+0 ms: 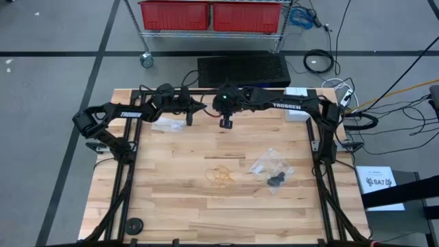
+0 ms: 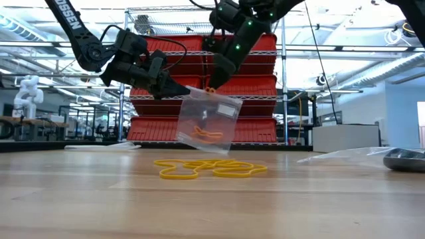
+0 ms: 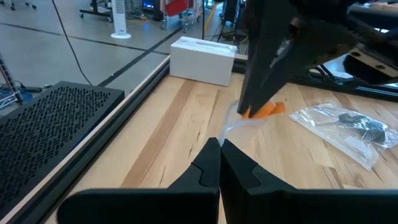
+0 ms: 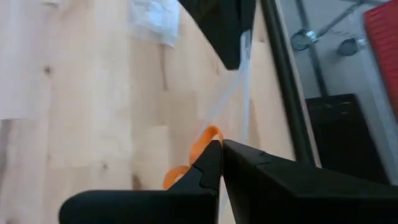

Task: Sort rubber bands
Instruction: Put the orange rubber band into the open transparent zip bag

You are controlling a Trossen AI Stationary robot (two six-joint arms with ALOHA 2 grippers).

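Wooden table [image 1: 171, 206] carries a clear bag [image 1: 271, 163] with black bands. Left gripper [image 2: 182, 89] is closed on a raised clear bag's [image 2: 207, 121] corner. Right gripper [image 2: 211, 85] is closed, pinching an orange band [image 4: 202, 144] at its mouth. Loose yellow rubber bands [image 2: 209, 168] lie mid-table.

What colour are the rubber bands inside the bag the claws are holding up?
Orange, clearest in the low view: the rubber bands sit inside the clear bag.

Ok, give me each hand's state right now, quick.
Left hand: closed on the clear plastic bag, held off the table.
Right hand: closed on an orange rubber band at the bag's top edge.
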